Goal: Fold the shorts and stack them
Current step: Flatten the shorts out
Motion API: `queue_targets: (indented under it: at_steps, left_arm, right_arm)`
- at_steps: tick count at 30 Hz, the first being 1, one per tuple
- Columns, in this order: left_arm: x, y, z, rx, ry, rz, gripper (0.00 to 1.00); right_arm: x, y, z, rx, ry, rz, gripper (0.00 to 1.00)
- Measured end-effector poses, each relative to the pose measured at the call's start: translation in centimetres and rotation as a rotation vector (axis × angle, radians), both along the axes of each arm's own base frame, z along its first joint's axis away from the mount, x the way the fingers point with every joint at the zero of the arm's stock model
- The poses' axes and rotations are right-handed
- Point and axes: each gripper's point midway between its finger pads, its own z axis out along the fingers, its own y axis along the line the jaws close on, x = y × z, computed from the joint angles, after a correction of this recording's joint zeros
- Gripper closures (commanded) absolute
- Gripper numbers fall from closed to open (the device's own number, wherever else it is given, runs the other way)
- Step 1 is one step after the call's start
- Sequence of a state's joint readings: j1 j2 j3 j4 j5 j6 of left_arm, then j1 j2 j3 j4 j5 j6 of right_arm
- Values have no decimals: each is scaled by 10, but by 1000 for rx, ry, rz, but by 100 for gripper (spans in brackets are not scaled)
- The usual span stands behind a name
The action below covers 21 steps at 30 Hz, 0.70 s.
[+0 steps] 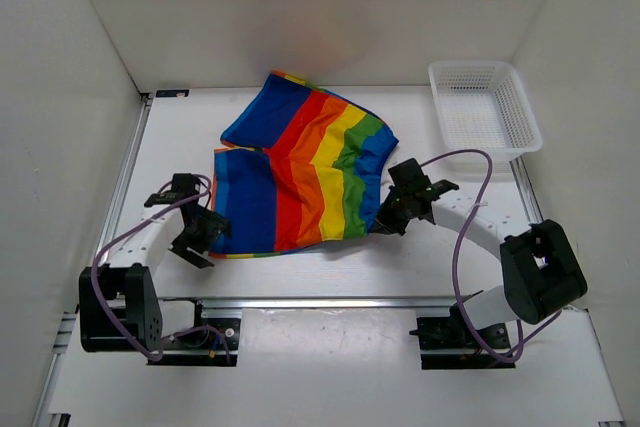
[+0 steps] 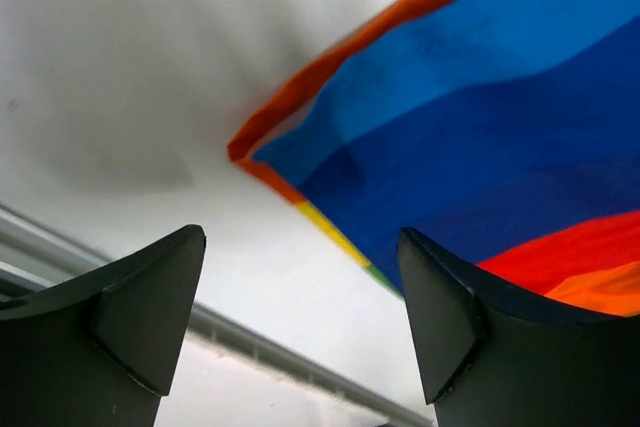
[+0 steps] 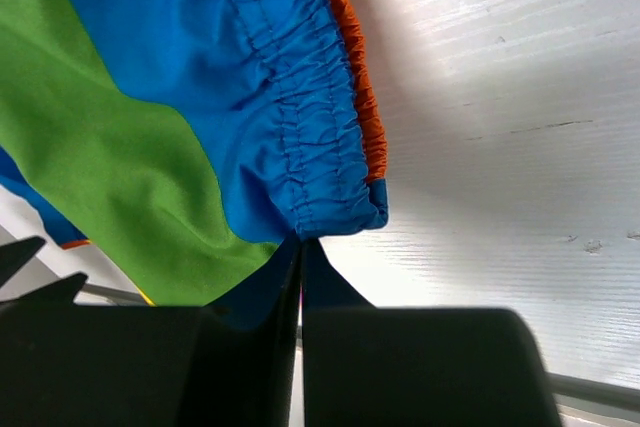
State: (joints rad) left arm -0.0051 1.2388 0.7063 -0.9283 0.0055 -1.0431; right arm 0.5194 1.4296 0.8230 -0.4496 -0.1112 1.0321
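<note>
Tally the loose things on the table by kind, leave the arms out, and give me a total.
Rainbow-striped fabric shorts: 1
White mesh plastic basket: 1
Total: 2

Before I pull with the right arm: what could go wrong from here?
1. The right gripper pinches only the waistband corner of the shorts; it may slip out.
2. The left gripper is open beside the hem corner, holding nothing, so a one-sided pull could drag and bunch the fabric.
</note>
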Motion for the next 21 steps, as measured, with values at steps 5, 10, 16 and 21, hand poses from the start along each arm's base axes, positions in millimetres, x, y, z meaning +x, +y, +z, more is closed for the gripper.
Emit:
queue_targets:
  at_steps: [5, 10, 16, 21]
  left_arm:
    - [13, 5, -8, 10, -12, 30, 22]
    - [14, 10, -27, 22, 50, 47, 30]
    - [14, 11, -32, 27, 96, 34, 72]
    - [30, 18, -25, 43, 70, 14, 90]
  right_arm:
    - [1, 0, 0, 0, -5, 6, 100]
    - [1, 0, 1, 0, -11, 10, 100]
    - [2, -1, 8, 1, -34, 8, 100]
    - [2, -7, 11, -29, -55, 20, 100]
